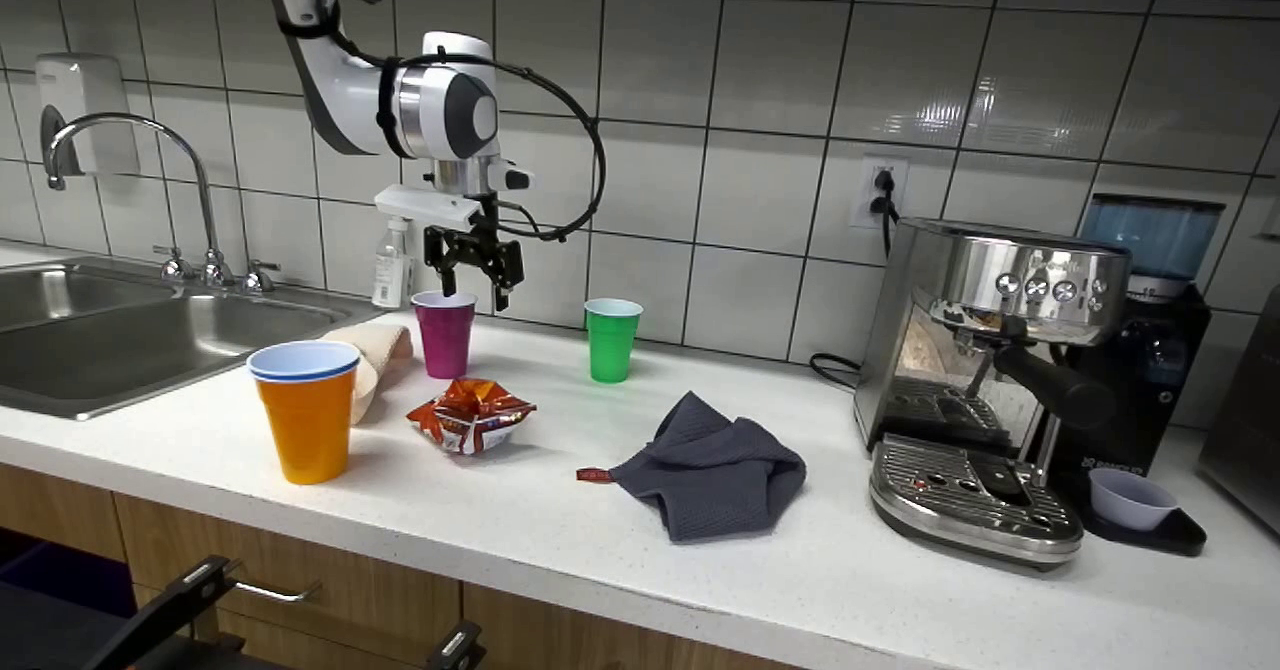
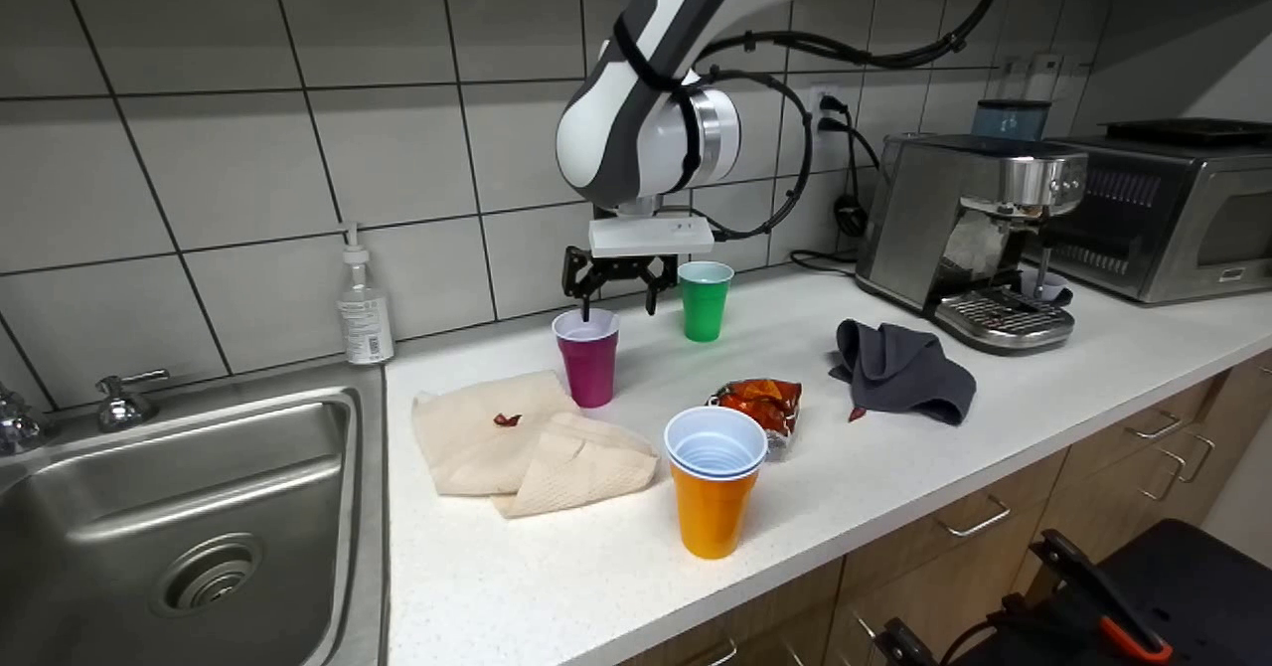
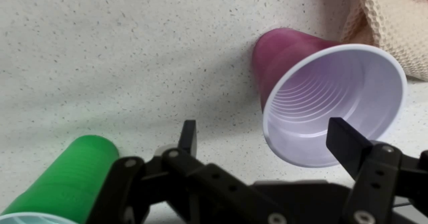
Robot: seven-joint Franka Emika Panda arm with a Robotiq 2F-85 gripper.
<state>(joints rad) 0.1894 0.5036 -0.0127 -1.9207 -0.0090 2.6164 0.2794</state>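
Cup, magenta (image 2: 588,376): lilac-lined, upright on the counter (image 2: 467,586), mouth facing up. I see nothing propping it; I judge its flat base keeps it standing.

End effector (image 2: 618,312): at the mouth of that cup, two fingers spread wide apart, nothing gripped. On my wrist feed one fingertip lies over the cup's mouth and its mate outside it, so the rim crosses the gap between them; hence, I judge, no squeeze on the plastic from both sides. Contact with a single tip: I cannot tell.

Cloth, beige (image 2: 576,467): just beside the cup, toward the sink (image 2: 370,507), part of it folded over, a small dark red scrap (image 2: 507,419) lying on top.

Cup, green (image 1: 612,350): upright near the tiled wall (image 1: 640,180), on the side of the outer finger.

Cups, orange (image 1: 305,430): upright toward the counter's front edge; a doubled rim shows, so nested, I suppose to save room.

Foil packet (image 1: 468,415): red-orange, crumpled, near the orange pair.

Cloth, dark grey (image 1: 725,475): heaped, apparently dropped rather than folded.

Espresso machine (image 2: 914,224): near a wall socket (image 1: 862,205), presumably for its lead.

Pump bottle (image 2: 366,323): beside the sink, presumably for handwashing.

Metal-cased appliance (image 2: 1173,224): beyond the espresso machine, likely kept there for its bulk.
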